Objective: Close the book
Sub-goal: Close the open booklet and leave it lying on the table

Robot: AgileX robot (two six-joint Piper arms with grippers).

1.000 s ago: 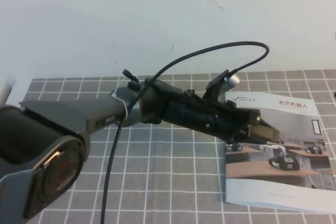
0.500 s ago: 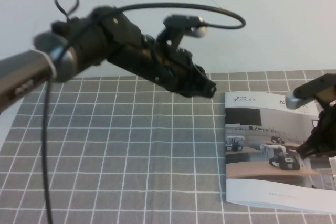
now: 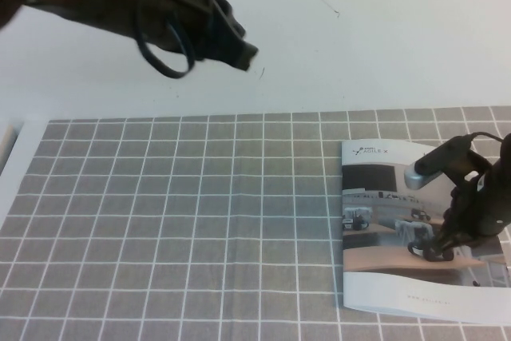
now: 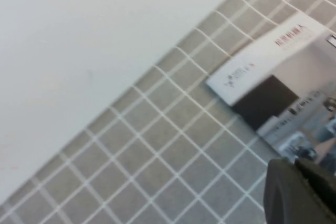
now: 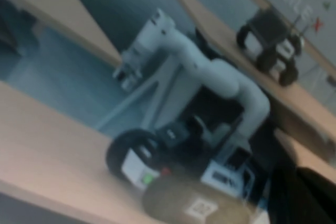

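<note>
**Grey cloth [image 3: 200, 221], book [image 3: 375, 173] looks shut already: how I'd finish the press**

So the book lies flat on the right side of the cloth, cover up, with page edges showing along the near edge and a slight bow there. Down on the cover, low on the printed photo, sits the right gripper [image 3: 433, 251] (its wrist view is nothing but cover art, so it's very close or touching). Wide or narrow, I can't tell. Up high over the white table [image 3: 383, 53] hangs the left gripper [image 3: 239, 49], well apart from the book, and I can't tell its state either.

My guess is the step in hand is flattening the cover. I'd press straight down, gently, with no sideways drag, since that glossy cover could skate on the cloth. Then lift straight up
</note>
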